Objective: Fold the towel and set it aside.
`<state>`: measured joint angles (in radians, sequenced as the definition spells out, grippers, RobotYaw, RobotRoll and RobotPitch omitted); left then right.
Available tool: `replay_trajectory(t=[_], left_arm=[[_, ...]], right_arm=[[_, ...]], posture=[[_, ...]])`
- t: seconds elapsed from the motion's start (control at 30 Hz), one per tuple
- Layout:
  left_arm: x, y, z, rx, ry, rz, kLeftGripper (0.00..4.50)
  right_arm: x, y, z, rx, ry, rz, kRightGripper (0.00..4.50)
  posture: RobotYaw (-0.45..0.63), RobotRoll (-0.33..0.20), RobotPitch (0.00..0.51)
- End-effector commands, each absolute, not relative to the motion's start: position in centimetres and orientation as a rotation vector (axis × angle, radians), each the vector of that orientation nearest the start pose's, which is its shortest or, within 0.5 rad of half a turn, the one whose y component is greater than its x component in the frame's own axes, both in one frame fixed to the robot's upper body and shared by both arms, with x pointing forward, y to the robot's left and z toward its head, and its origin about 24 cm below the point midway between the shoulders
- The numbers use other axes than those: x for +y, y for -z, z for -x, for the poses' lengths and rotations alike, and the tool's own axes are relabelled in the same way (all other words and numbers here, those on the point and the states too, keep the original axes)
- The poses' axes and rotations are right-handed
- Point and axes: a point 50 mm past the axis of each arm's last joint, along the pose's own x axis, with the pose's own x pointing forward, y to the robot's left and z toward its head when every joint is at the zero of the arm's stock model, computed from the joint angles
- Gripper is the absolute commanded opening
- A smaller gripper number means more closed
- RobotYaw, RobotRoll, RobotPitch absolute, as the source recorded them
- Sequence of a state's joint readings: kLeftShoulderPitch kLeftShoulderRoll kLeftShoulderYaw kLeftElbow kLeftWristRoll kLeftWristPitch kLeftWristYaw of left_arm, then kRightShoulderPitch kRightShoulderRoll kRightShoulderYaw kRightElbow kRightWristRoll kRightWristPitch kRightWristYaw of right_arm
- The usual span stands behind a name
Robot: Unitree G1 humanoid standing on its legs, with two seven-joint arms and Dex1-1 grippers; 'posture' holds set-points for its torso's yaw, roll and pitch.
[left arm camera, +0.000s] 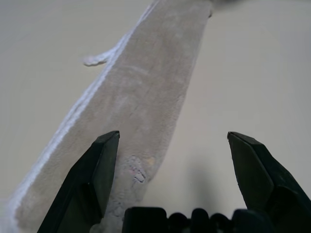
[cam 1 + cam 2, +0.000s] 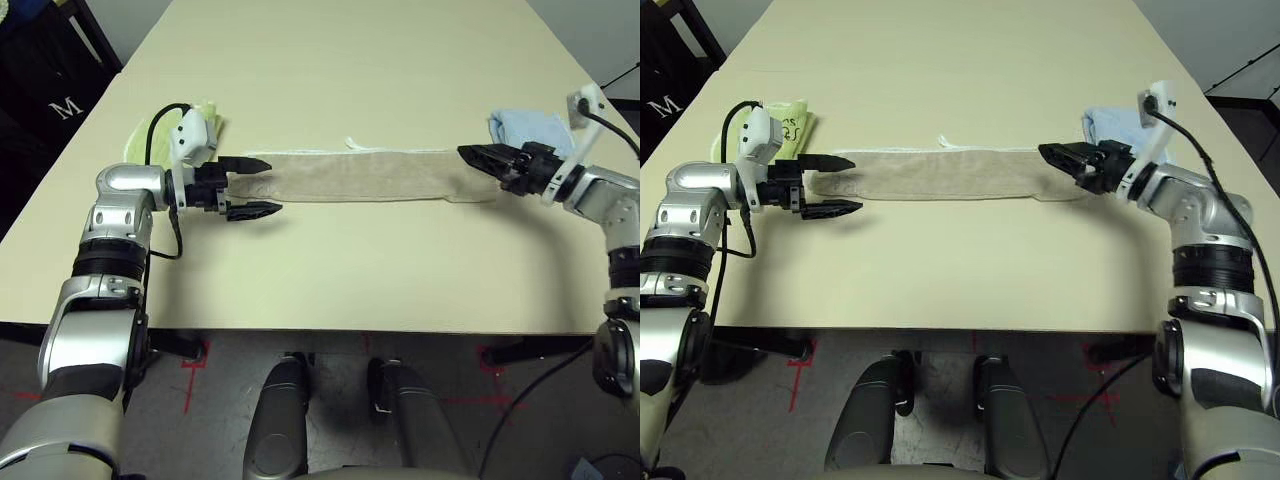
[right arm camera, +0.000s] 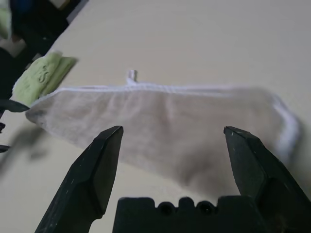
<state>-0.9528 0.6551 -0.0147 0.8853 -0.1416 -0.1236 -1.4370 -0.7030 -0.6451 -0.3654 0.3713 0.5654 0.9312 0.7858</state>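
The beige towel [image 2: 370, 177] lies on the table as a long narrow folded strip running left to right, with white edging along its far side. My left gripper [image 2: 272, 187] stands open at the strip's left end, one finger over the cloth and the other over bare table beside its near edge. In the left wrist view, a small embroidered mark [image 1: 138, 172] shows on the cloth close to the left gripper [image 1: 172, 138]. My right gripper [image 2: 465, 153] is at the strip's right end. In the right wrist view, the right gripper [image 3: 172, 130] is open, its fingers spanning the towel [image 3: 165, 121] just above it.
A yellow-green folded towel [image 2: 790, 120] lies behind my left wrist. A light blue folded towel [image 2: 1105, 122] lies behind my right gripper. The table's front edge [image 2: 330, 328] runs close below the arms. A dark object [image 2: 50, 90] stands off the table's left side.
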Motion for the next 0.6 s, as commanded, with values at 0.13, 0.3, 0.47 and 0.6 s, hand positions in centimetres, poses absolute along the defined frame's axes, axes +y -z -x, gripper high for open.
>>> replay_trajectory(t=[0.13, 0.3, 0.47, 0.6], left_arm=[[23.5, -20.3, -36.8, 0.087, 1.15, -0.51, 4.5], [23.1, -20.5, -37.1, 0.078, 1.154, -0.502, 4.5], [23.0, -20.5, -37.2, 0.077, 1.165, -0.499, 4.5], [22.9, -20.5, -37.1, 0.075, 1.174, -0.497, 4.5]], right_arm=[[-28.8, -17.4, -30.5, 0.329, -0.492, -0.509, 4.49], [-29.2, -16.3, -30.2, 0.353, -0.412, -0.541, 4.49], [-28.2, -15.7, -31.3, 0.345, -0.351, -0.566, 4.49], [-27.2, -14.8, -32.7, 0.357, -0.3, -0.589, 4.49]], posture=[[0.02, 0.0, 0.209], [0.02, 0.0, 0.206], [0.02, 0.0, 0.204], [0.03, 0.0, 0.206]])
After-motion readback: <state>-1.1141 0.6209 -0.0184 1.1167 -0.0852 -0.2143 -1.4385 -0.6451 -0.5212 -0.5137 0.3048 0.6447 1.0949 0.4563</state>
